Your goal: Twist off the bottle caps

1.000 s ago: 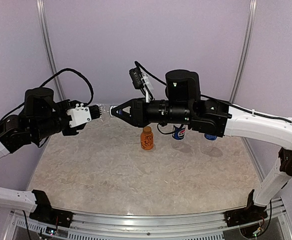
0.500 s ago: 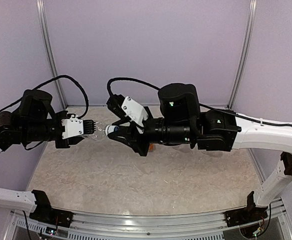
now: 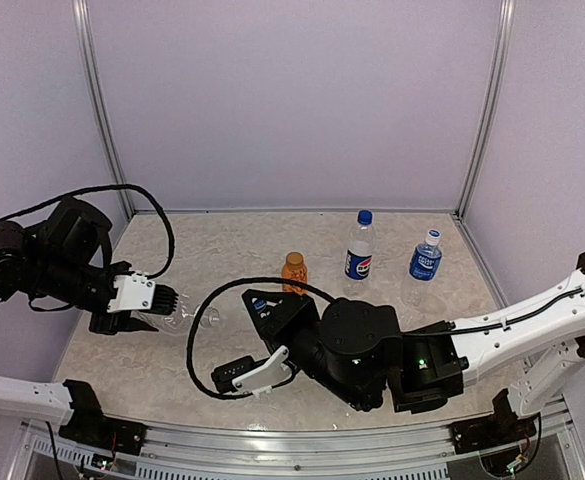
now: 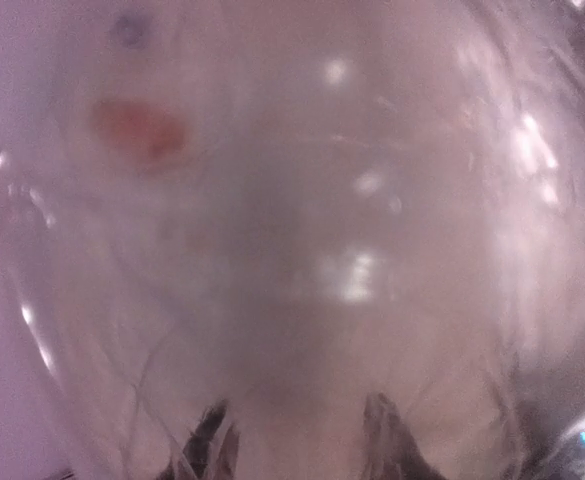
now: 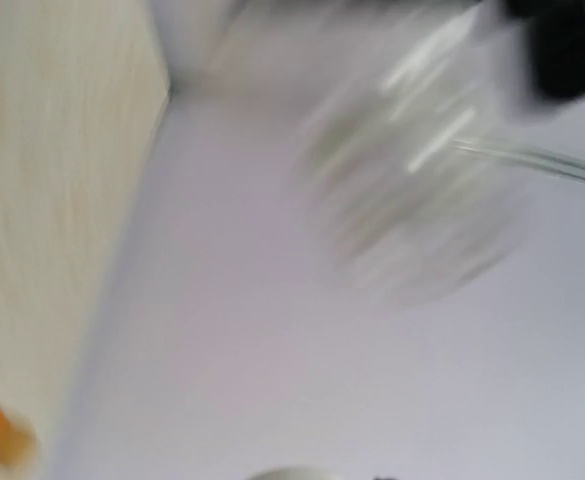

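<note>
Left gripper (image 3: 164,302) is clamping the clear bottle (image 3: 190,318), which is sideways well above the table's (image 3: 122,370) left side. Right gripper (image 3: 230,376) is raised well above mid-table, jaws unreadable. Orange bottle (image 3: 294,272), Pepsi bottle (image 3: 359,247) and blue-label bottle (image 3: 425,256) are standing capped at the back.

Left wrist: clear bottle (image 4: 302,250) is filling the frame above the fingertips (image 4: 207,445).

Right wrist: everything is smearing with motion blur; cannot tell the grip.

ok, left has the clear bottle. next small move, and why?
Probably tip the clear bottle upright and set it on the table. The left gripper holds it on its side, well above the table's left, and the right arm sits apart near the front edge, so nothing is twisting it now. Whether it is already open I cannot tell.
</note>
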{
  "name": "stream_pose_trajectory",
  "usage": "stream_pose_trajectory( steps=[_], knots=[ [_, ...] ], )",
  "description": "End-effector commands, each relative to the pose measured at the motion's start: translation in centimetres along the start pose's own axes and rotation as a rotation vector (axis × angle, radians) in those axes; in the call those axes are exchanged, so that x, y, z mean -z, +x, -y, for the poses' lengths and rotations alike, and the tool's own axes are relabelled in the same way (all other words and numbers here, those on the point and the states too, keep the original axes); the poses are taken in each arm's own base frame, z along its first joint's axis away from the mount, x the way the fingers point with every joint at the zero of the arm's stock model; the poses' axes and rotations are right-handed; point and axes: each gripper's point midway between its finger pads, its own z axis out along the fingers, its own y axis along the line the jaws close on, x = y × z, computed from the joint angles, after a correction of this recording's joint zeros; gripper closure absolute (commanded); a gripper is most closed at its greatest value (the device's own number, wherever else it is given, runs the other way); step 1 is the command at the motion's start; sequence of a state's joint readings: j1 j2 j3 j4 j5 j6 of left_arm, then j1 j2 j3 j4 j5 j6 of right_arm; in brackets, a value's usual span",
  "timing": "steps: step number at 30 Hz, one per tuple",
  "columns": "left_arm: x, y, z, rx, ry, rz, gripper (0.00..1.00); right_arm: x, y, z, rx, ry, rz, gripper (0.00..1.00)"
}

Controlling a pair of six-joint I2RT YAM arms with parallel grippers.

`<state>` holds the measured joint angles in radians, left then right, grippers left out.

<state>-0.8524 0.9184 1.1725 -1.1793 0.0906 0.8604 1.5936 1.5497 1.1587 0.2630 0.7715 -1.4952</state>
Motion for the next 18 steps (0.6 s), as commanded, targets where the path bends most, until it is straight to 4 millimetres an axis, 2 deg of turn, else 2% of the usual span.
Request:
stream_pose_trajectory(
  steps=[1, 4, 7, 10, 12, 14, 16, 18],
  knots=[
    [0.1, 1.7, 1.7, 0.012, 0.055, -0.061, 0.65, 0.7, 2.8, 2.3, 0.261, 0.075, -0.189, 1.00],
    [0.0, 1.4, 0.8, 0.016, 0.012, -0.053, 0.65, 0.9, 1.8, 3.0, 0.185, 0.093, -0.139, 1.00],
    [0.1, 0.9, -1.6, 0.058, -0.096, -0.028, 0.65, 1.0, 1.9, 3.8, -0.084, 0.063, -0.080, 1.00],
    [1.3, 0.0, -5.0, 0.162, -0.234, 0.043, 0.65, 0.6, 3.9, 4.1, -0.513, 0.007, -0.012, 1.00],
    [3.0, -1.1, -8.0, 0.280, -0.338, 0.124, 0.65, -0.2, 6.6, 3.4, -0.818, -0.047, -0.017, 1.00],
    [5.3, -2.0, -10.5, 0.435, -0.414, 0.216, 0.65, -1.2, 9.2, 1.6, -1.102, -0.137, -0.071, 1.00],
    [7.0, -2.6, -11.7, 0.609, -0.438, 0.309, 0.65, -2.2, 10.7, -1.8, -1.307, -0.265, -0.175, 1.00],
    [8.3, -3.0, -12.1, 0.737, -0.424, 0.390, 0.65, -2.9, 11.3, -6.2, -1.400, -0.388, -0.334, 1.00]
  ],
)
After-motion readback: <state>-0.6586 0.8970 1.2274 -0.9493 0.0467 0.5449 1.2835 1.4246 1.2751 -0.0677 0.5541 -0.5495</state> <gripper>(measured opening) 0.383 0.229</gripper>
